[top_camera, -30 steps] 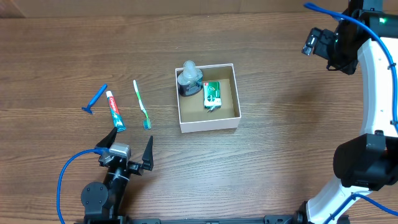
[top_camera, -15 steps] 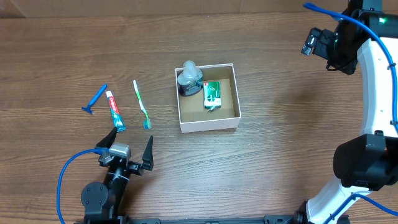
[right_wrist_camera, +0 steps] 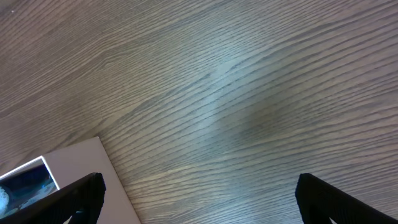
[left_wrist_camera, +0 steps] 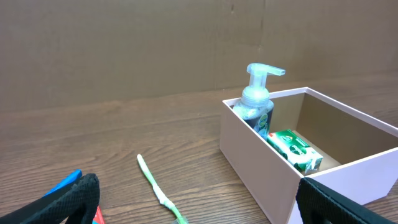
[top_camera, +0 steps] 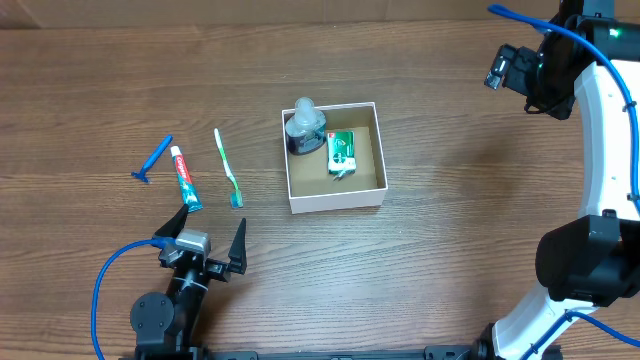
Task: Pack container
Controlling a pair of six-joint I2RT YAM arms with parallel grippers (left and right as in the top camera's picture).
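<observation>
I judge the toothbrush (top_camera: 229,168) is next to pack, as it lies just ahead of my left gripper (top_camera: 206,240), whose fingers are spread wide and empty. I would come down over the handle, pinch across its thin width, and lay it slanted in the container (top_camera: 337,201) — it sits in the middle of the table (top_camera: 450,240) — on the bare brown floor beside the green box (top_camera: 342,153), away from the pump bottle (left_wrist_camera: 257,99). The right gripper (right_wrist_camera: 199,186) hangs spread and empty too, well apart from the container. The overhead view shows the toothpaste (top_camera: 184,179) and razor (top_camera: 153,160) whole — the left wrist view cuts them off, yet only it shows the wall height I must clear.
</observation>
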